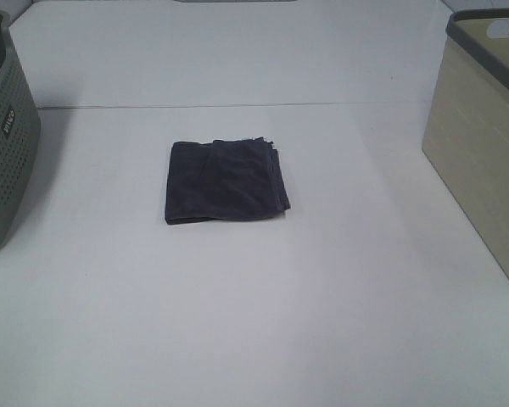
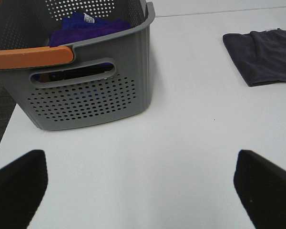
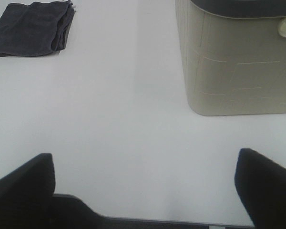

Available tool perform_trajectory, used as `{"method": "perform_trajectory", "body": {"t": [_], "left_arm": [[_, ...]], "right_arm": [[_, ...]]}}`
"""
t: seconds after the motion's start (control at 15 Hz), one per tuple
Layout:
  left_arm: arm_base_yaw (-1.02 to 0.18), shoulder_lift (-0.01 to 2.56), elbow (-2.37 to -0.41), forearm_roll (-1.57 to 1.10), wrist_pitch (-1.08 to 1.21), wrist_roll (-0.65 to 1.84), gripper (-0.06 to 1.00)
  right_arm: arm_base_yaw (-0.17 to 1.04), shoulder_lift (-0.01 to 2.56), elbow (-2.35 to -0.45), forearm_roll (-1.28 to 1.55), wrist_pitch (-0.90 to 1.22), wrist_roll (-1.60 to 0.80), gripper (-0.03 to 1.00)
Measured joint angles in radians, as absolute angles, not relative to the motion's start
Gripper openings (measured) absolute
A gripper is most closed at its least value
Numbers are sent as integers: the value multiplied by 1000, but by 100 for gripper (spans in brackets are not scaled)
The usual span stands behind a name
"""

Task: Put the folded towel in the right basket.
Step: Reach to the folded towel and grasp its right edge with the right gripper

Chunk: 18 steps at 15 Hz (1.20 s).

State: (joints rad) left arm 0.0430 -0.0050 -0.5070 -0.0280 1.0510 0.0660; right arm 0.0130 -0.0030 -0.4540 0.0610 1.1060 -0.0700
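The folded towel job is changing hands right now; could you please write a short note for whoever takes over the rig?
Left gripper: open, empty, above the table near the grey basket.
Right gripper: open, empty, near the beige basket on the right.
Towel: folded, lying flat mid-table between the two baskets, no gripper on it.
Done: nothing yet.
Left: grasp the towel, carry it to the beige basket and release it inside.
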Motion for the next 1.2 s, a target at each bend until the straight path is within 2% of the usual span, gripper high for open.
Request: {"method": "perform_trajectory", "body": {"t": [0.13, 0.27, 0.53, 0.73, 0.87, 1.07, 1.2], "left_arm": [[43, -5, -507, -28, 1051, 66, 99], [43, -5, -507, -28, 1051, 66, 99], [43, -5, -507, -27, 1051, 66, 99], [43, -5, -507, -27, 1051, 66, 99], [43, -5, -507, -27, 1051, 66, 99], [43, -5, -507, -27, 1051, 66, 99], [43, -5, -507, -27, 1051, 66, 99]], "right_arm": [[13, 6, -468, 60, 1132, -79, 98], [13, 187, -598, 54, 1222, -87, 98], [13, 782, -1101, 114, 1227, -61, 98], [13, 1143, -1409, 311, 1220, -84, 98], [49, 1329, -1469, 424, 1218, -113, 98], [198, 1659, -1526, 486, 1128, -125, 98], [232, 1868, -1613, 573, 1094, -178, 98]]}}
